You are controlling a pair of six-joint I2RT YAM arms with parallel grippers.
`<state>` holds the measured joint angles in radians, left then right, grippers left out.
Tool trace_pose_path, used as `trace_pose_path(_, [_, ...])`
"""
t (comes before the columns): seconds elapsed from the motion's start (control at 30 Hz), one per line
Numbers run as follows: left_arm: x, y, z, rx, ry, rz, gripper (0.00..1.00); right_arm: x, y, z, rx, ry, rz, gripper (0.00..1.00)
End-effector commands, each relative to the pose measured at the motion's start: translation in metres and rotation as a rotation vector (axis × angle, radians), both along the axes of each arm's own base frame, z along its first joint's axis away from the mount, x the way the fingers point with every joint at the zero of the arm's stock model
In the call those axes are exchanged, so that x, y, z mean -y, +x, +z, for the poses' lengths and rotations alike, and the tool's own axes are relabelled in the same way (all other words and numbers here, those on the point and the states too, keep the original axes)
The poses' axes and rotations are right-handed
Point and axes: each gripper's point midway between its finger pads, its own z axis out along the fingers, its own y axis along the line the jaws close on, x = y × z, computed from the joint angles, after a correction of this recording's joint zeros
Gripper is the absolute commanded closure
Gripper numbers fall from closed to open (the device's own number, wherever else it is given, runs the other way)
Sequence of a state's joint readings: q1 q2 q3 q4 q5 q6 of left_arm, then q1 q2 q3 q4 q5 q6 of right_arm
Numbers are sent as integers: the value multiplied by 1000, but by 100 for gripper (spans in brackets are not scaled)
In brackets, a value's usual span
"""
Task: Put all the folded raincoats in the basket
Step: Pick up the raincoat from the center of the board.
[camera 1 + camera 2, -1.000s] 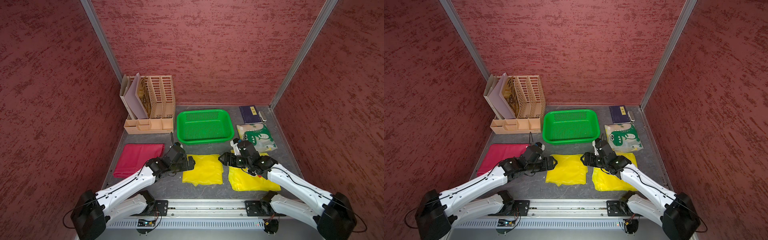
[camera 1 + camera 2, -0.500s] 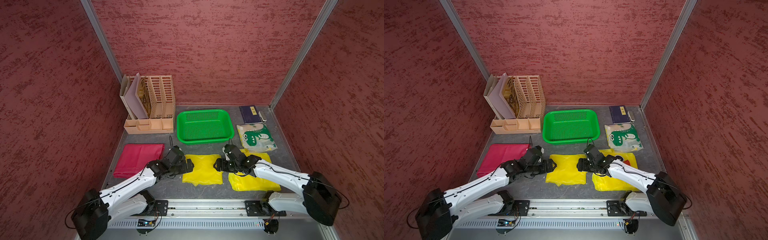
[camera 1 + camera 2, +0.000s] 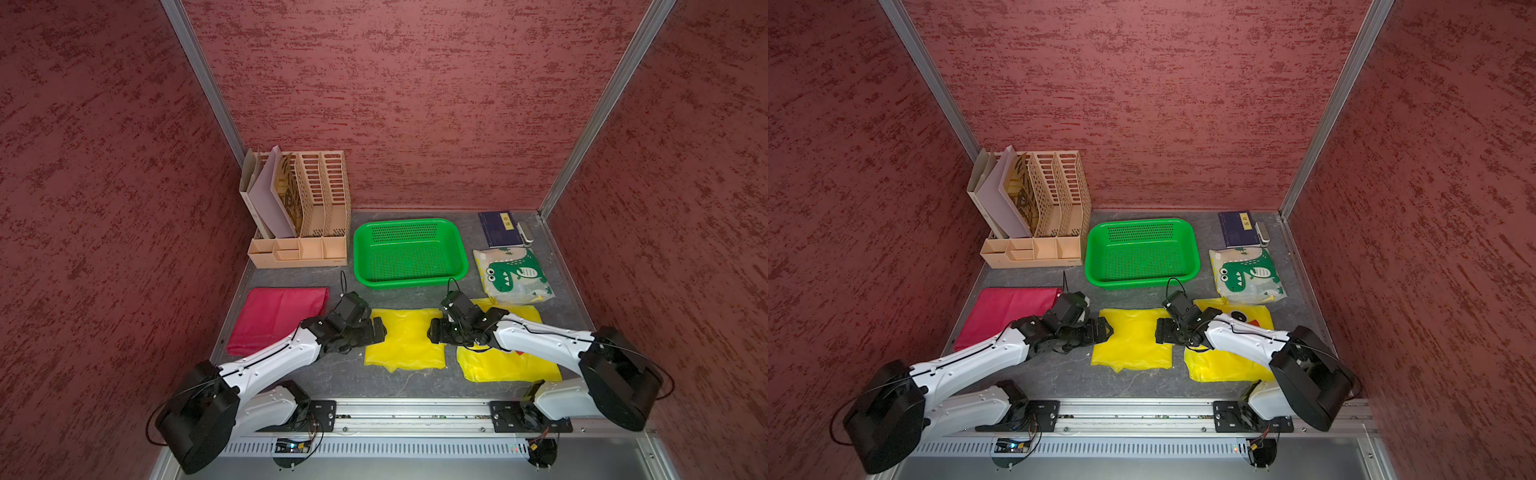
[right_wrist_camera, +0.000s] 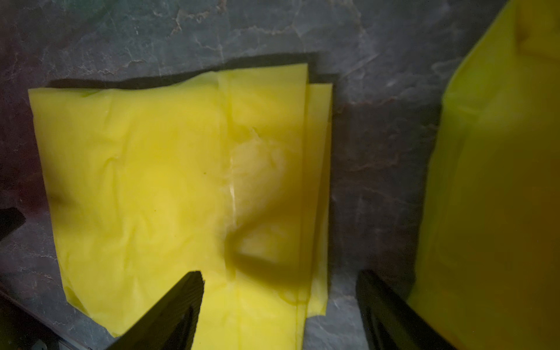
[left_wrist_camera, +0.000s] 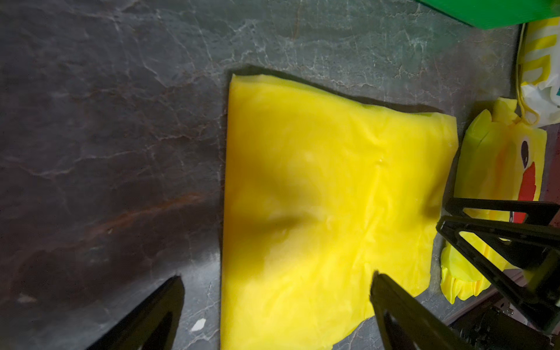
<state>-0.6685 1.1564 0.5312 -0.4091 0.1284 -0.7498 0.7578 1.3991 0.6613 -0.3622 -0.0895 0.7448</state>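
A plain yellow folded raincoat [image 3: 405, 338] [image 3: 1133, 338] lies flat on the dark stone-patterned table, in front of the bright green perforated basket [image 3: 409, 284] [image 3: 1140, 283], which has nothing in it. My left gripper [image 3: 380, 330] [image 3: 1106, 331] is open, low at the raincoat's left edge. In the left wrist view the gripper [image 5: 277, 277] straddles that edge of the raincoat [image 5: 318, 197]. My right gripper [image 3: 434, 332] [image 3: 1160, 331] is open at the right edge. In the right wrist view the gripper [image 4: 278, 272] spans that edge of the raincoat [image 4: 169, 181]. Neither gripper holds anything.
A yellow duck-print raincoat [image 3: 507, 363] lies under my right arm. A dinosaur-print packet [image 3: 513, 272] and a dark blue book [image 3: 500, 228] sit at the back right. A red folded sheet [image 3: 274, 316] is at the left, with a tan file organizer [image 3: 299, 216] behind it.
My right gripper has moved down at the plain yellow raincoat's right edge. My left gripper has moved down.
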Motion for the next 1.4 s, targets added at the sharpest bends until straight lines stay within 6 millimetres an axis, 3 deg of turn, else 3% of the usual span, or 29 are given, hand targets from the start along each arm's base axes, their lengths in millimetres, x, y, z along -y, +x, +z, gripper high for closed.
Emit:
trace_pose_path(0.0, [5,-2,-7,-9,-14,-32,0,-10,10,5,50,30,-3,15])
trace_pose_path(0.43, [13,-4,-24,-47,-35,-55,0,-5,4,-14,24,-14,-20,15])
trace_pose_path(0.53, [14,-2,-26,-48,-28,-51,1,-4,0,-27,1,-49,-7,17])
trace_pose_path(0.77, [10,-2,-22,-22,-15,-61,11,-10,-2,-31,9,-54,-1,30])
trace_pose_path(0.93, [15,-2,-19,-8,-31,-79,28,-18,0,-22,30,-31,14,38])
trace_pose_path(1.17, [26,1,-14,6,-44,-101,62,-25,0,-11,63,4,22,49])
trace_pose_path(1.37, [30,4,-8,28,-26,-91,96,-30,0,-6,75,25,29,67])
